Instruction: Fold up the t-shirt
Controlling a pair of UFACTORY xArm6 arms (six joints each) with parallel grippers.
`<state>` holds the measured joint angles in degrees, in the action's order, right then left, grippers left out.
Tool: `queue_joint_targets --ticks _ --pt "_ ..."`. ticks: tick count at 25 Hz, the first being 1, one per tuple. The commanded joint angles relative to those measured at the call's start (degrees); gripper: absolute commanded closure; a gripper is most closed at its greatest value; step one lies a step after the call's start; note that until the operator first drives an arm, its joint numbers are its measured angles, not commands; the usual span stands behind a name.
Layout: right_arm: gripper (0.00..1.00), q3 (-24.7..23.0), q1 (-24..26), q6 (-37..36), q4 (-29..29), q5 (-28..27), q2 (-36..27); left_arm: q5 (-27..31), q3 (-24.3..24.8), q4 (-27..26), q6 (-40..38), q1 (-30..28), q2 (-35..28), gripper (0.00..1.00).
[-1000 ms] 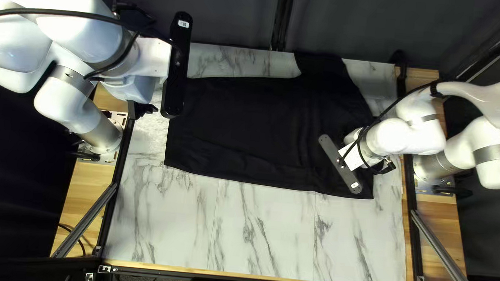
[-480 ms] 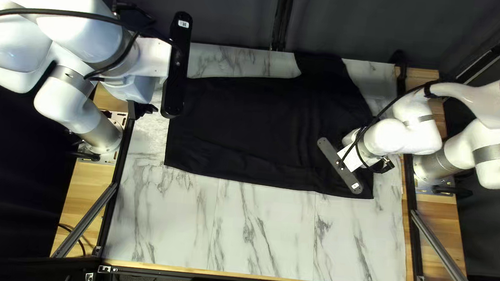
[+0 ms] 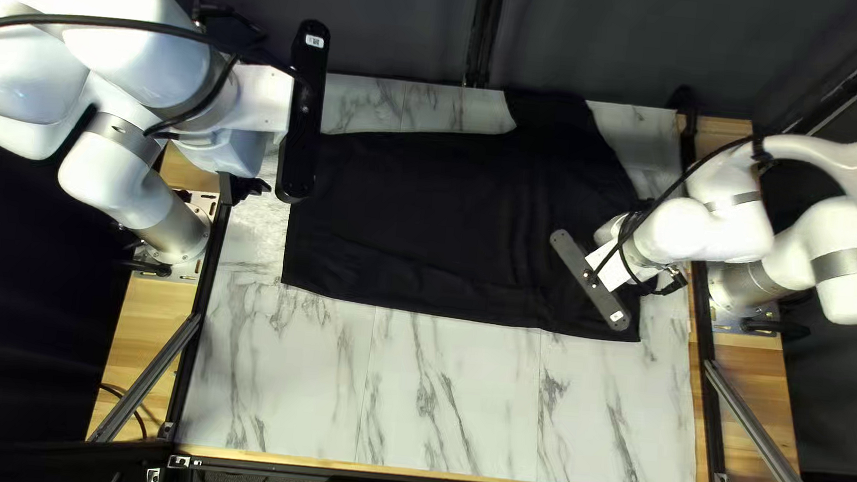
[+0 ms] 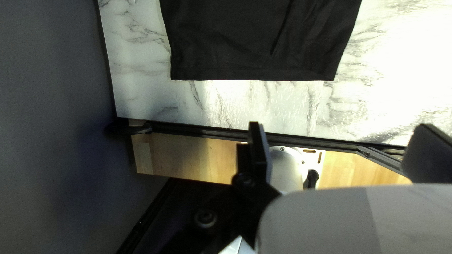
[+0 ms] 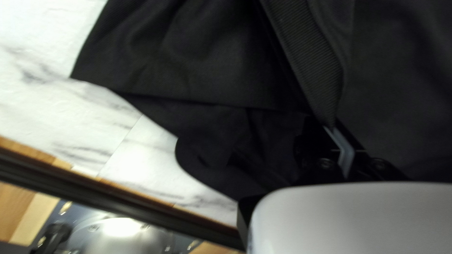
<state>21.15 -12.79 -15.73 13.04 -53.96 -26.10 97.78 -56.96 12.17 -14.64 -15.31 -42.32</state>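
A black t-shirt (image 3: 430, 221) lies spread over the middle and far part of the marbled surface (image 3: 445, 408), its straight hem toward the left arm and one sleeve (image 3: 553, 112) reaching the far edge. Light wrinkles run through the body.

The left end effector (image 3: 247, 189) hangs by the surface's left edge, its two fingers set wide apart with nothing between them — the hem lies ahead of it, well apart. Beneath it run the black rail (image 4: 197, 130) and wooden edging (image 4: 188, 155).

The right end effector (image 3: 605, 231) is over the shirt's right part, clenched on the t-shirt: a ribbed band (image 5: 308, 61) runs down between its fingers. Loose folds gather beside it — bare marbled surface shows past them.
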Motion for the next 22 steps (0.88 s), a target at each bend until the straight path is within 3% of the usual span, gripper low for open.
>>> queue_joint_targets --ticks 1,6,15,19,21,22 --pt "1.0 5.1 -3.5 4.3 -2.6 -3.2 4.7 0.0 0.0 0.0 0.0 0.0 0.0 0.0" --pt "1.0 9.3 -6.4 8.6 -6.2 -4.5 10.6 0.0 0.0 0.0 0.0 0.0 0.0 0.0" --pt "1.0 8.5 -12.1 15.8 -13.3 -2.0 14.5 0.0 0.0 0.0 0.0 0.0 0.0 0.0" --pt "1.0 8.4 -12.4 15.3 -15.4 0.4 16.6 0.0 0.0 0.0 0.0 0.0 0.0 0.0" --pt "0.9 9.0 -12.2 14.5 -16.2 1.2 18.0 0.0 0.0 0.0 0.0 0.0 0.0 0.0" --pt "0.71 9.4 -12.2 14.0 -16.7 1.9 19.1 0.0 0.0 0.0 0.0 0.0 0.0 0.0"
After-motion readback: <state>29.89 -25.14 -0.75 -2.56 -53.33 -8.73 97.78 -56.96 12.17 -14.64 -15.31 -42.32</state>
